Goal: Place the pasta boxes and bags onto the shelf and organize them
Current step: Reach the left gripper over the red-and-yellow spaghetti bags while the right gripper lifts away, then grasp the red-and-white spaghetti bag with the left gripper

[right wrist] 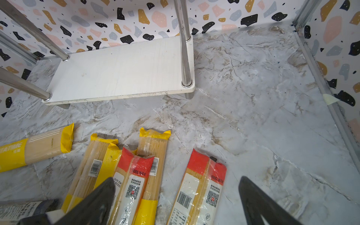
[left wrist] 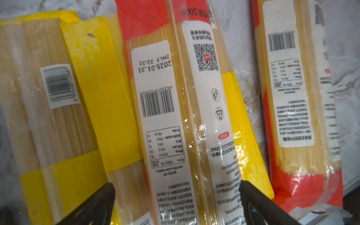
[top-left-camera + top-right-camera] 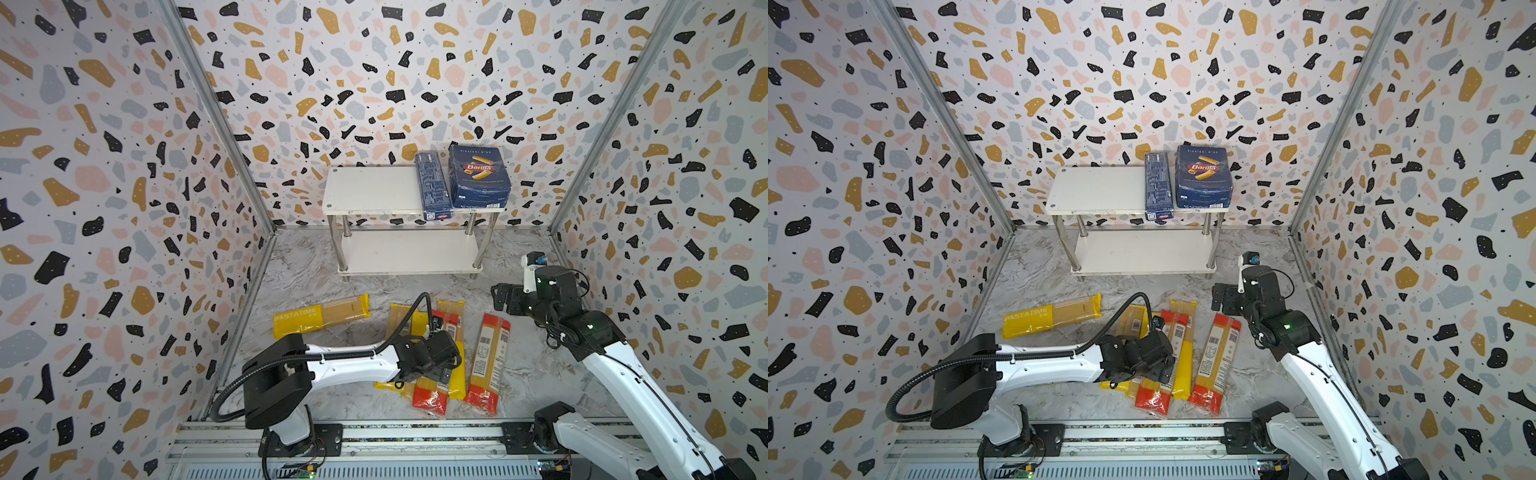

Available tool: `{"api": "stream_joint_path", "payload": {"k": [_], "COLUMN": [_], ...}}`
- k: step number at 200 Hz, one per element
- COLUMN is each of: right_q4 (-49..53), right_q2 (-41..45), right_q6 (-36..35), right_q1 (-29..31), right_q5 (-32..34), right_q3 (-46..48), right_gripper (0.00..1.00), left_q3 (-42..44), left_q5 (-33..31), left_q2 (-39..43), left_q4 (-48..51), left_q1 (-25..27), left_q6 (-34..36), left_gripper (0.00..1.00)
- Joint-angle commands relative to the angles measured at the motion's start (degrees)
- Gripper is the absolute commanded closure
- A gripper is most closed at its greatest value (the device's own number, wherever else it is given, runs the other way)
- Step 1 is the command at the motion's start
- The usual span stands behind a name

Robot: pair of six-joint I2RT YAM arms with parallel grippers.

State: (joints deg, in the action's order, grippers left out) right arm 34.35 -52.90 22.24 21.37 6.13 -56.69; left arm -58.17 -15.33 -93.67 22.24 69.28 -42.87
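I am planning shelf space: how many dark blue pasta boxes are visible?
2, side by side on the shelf, upper board, right part: narrow box, wide box. None seems hidden.

The marbled bench [image 3: 536,374] carries the shelf [image 3: 370,189] at its back. The narrow box [image 3: 433,187] and the wide box [image 3: 478,176] lie side by side on its top board. Nearer the front, a PASTATIME bag [image 3: 320,316] lies apart, beside the overlapping bags [image 3: 430,401] and the red-ended bags [image 3: 488,361].

boxes [image 3: 479,176] dark blue | bags [image 3: 487,365] yellow, red-ended | shelf [image 3: 370,191] white | walls [image 3: 374,62] terrazzo-speckled
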Motion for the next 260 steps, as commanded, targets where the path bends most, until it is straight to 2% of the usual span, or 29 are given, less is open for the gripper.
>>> {"api": "stream_joint_path", "payload": {"k": [1,45,107,133,153,175,190,223,236,260], "right_q4": [2.16,2.13,2.76,2.92,2.83,2.41,2.30,1.98,1.66,1.12], "right_q2": [1.34,2.86,4.30,5.01,5.26,5.36,5.14,4.48,4.23,3.45], "right_q6": [0.85,1.30,1.21,1.31,1.28,1.25,1.12,0.84,0.83,0.82], "right_q1": [-0.18,-0.18,-0.18,-0.18,-0.18,-0.18,-0.17,-0.18,-0.15,-0.14], "right_q5": [0.11,-0.59,-1.01,-1.11,-1.16,-1.71,-1.68,-1.82,-1.94,-2.15], "right_q3": [-0.97,0.63,1.05,1.03,1.48,2.07,2.09,1.97,2.12,2.22], "right_gripper": [0.01,0.01,0.01,0.01,0.01,0.01,0.01,0.01,0.01,0.01], "left_q3": [-1.79,-2.07,-2.55,-1.07,-0.13,0.47,0.76,1.39,1.58,1.89], "left_q5": [-3.35,-2.66,-0.27,-1.15,-0.53,-0.22,-0.37,-2.50,-3.52,-4.66], "left_q2": [-1.22,-2.93,-9.97,-11.42,-12.02,-11.65,-10.66,-6.73,-4.93,-2.50], "left_q4": [-0.56,-2.26,-4.70,-4.29,-4.68,-4.89,-4.45,-2.57,-1.95,-1.24], "left_q1": [1.35,3.28,5.35,5.34,5.39,5.35,5.39,5.34,5.32,4.85], "left_q6": [-1.59,-2.79,-3.42,-3.81,-3.98,-4.04,-3.80,-3.50,-3.24,-2.21], "left_gripper": [0.00,0.00,0.00,0.05,0.18,0.42,0.62,0.92,1.00,1.00]}}
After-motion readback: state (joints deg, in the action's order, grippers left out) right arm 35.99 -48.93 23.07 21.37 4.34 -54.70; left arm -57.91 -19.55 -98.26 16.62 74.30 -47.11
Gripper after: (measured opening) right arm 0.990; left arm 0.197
